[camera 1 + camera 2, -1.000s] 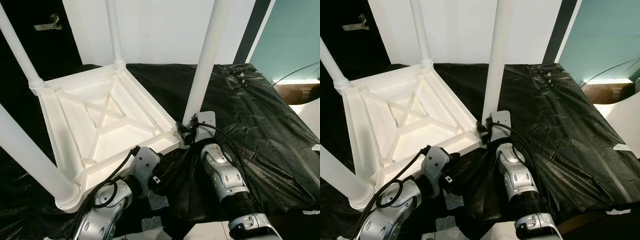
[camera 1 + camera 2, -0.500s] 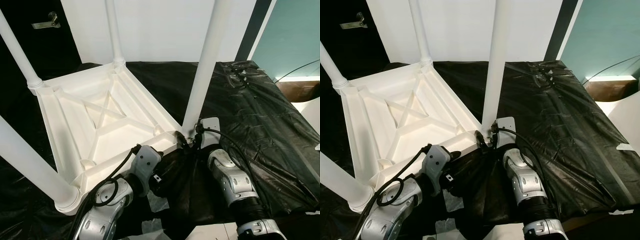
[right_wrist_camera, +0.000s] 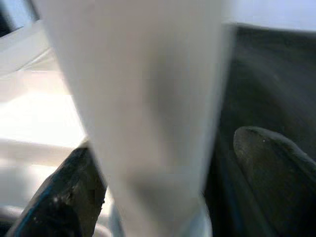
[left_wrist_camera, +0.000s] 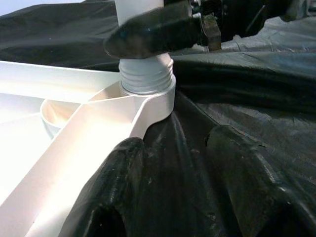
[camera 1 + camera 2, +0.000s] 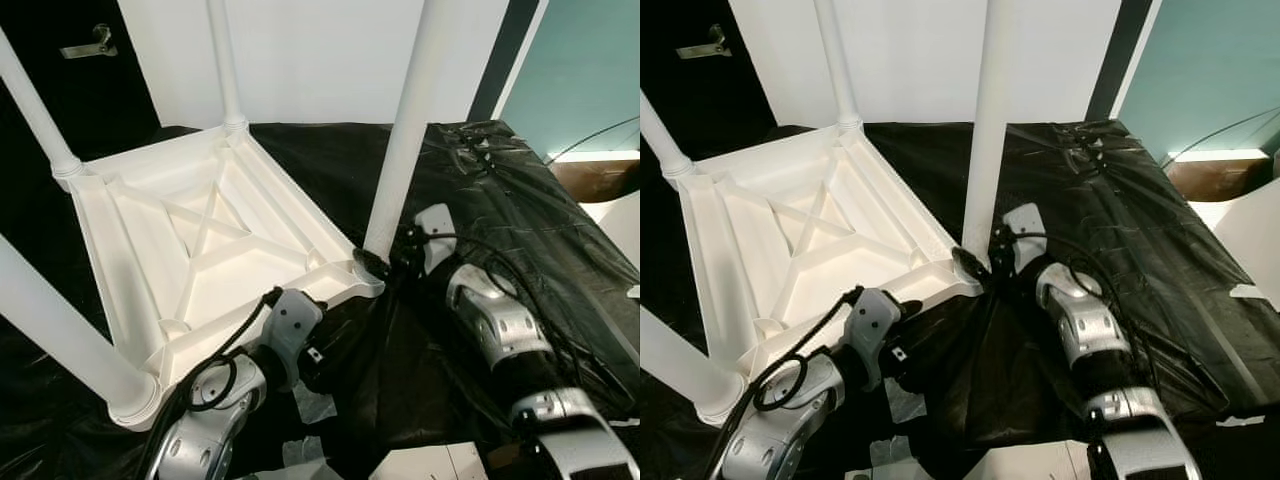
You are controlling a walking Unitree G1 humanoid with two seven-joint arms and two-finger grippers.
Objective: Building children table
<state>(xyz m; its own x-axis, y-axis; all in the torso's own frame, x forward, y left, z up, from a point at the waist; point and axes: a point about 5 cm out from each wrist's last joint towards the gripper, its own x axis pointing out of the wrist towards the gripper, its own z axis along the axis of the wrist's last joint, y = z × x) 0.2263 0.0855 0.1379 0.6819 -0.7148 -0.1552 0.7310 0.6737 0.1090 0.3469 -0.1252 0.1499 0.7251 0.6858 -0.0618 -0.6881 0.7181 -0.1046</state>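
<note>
A white children's table (image 5: 200, 240) lies upside down on black plastic sheeting (image 5: 520, 230), its four legs pointing up. My right gripper (image 5: 385, 262) is at the base of the near right leg (image 5: 405, 130), open around it just above the threaded end (image 4: 146, 74) that sits in the corner socket. In the right wrist view the leg (image 3: 148, 98) stands between the two black fingers (image 3: 54, 207). My left gripper (image 4: 177, 140) rests open on the plastic beside that same corner, holding nothing.
The other three legs (image 5: 228, 60) (image 5: 35, 110) (image 5: 60, 340) rise around the table frame. A dark door with a handle (image 5: 85, 48) is at the back left, a white wall behind. White paper scraps (image 5: 315, 405) lie near my left arm. A cable (image 5: 590, 140) runs at the right.
My right arm has swung out to the right while its gripper stayed at the leg's base, turning round it. The left arm has stayed put.
</note>
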